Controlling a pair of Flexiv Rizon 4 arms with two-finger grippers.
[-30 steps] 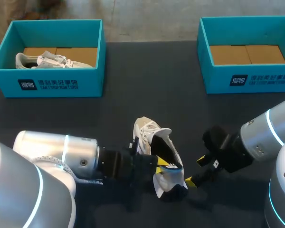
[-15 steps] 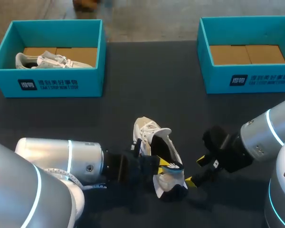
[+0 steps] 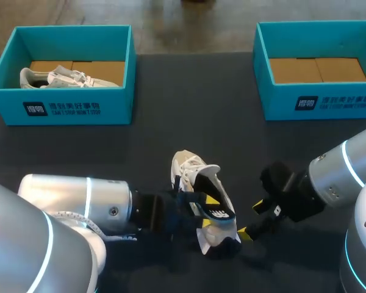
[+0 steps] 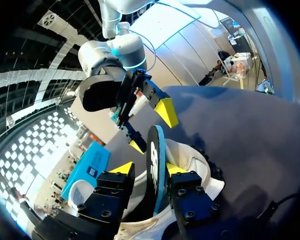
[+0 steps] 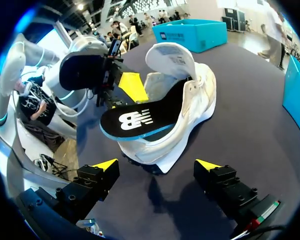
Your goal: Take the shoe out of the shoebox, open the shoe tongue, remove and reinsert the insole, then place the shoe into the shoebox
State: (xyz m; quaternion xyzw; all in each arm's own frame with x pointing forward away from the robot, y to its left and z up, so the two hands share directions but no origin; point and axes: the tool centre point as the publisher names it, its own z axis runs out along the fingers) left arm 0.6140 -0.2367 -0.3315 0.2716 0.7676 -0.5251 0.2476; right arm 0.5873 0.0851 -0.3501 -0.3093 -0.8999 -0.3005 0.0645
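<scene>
As you tally, you have two teal cardboard shoeboxes: left shoebox (image 3: 79,107) holding one white sneaker (image 3: 61,78), and right shoebox (image 3: 329,101). A second white sneaker (image 3: 187,165) lies on the dark counter (image 3: 189,104), its one black insole (image 3: 215,210) pinched by the left gripper (image 4: 149,169). The right gripper (image 5: 156,164) is spread alongside.

We count by kind. Teal shoeboxes: two, the left shoebox (image 3: 67,108) and the right shoebox (image 3: 320,102). White shoes: two, the boxed shoe (image 3: 61,78) and the table shoe (image 3: 192,168). We log one dark, blue-edged insole (image 3: 215,212). Grippers: two, the left gripper (image 4: 149,168) and the right gripper (image 5: 156,164), which gives us four yellow tips.
</scene>
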